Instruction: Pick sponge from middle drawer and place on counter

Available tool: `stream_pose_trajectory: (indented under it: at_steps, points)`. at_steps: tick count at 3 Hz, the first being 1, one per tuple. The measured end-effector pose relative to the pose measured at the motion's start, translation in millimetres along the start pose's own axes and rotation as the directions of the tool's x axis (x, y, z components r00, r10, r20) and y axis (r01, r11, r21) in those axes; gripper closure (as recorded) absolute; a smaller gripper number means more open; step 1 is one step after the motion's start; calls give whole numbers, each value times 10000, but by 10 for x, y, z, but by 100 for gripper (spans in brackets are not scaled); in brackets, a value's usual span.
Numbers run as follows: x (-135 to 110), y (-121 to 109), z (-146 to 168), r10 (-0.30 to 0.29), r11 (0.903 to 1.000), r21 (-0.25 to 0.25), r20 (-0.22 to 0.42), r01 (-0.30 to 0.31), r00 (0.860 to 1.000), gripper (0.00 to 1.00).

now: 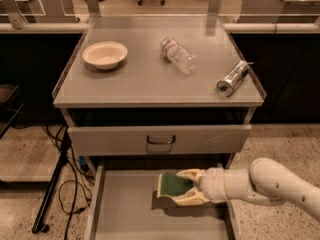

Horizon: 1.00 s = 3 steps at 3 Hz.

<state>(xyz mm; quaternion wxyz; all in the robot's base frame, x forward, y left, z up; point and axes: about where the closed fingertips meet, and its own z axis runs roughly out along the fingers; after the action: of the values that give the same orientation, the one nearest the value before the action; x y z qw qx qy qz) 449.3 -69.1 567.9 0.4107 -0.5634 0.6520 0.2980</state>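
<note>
The sponge (173, 184), dark green face up with a pale yellow edge, is held between the fingers of my gripper (184, 187) well above the floor of the open middle drawer (125, 214). A shadow lies under it on the drawer floor. The white arm reaches in from the lower right. The grey counter (145, 79) is the cabinet top above, with a slim raised rim.
On the counter stand a cream bowl (104, 54) at the left, a lying clear plastic bottle (178, 56) in the middle and a lying silver can (232, 77) at the right. A shut drawer front with a dark handle (160, 140) overhangs the open drawer. Cables lie on the floor at the left.
</note>
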Motion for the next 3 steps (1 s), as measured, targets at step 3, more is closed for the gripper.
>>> stream_pose_trajectory:
  at_steps: [3]
  points:
    - [-190,42,-86,-189,9997,-133,-541,182,9984,100]
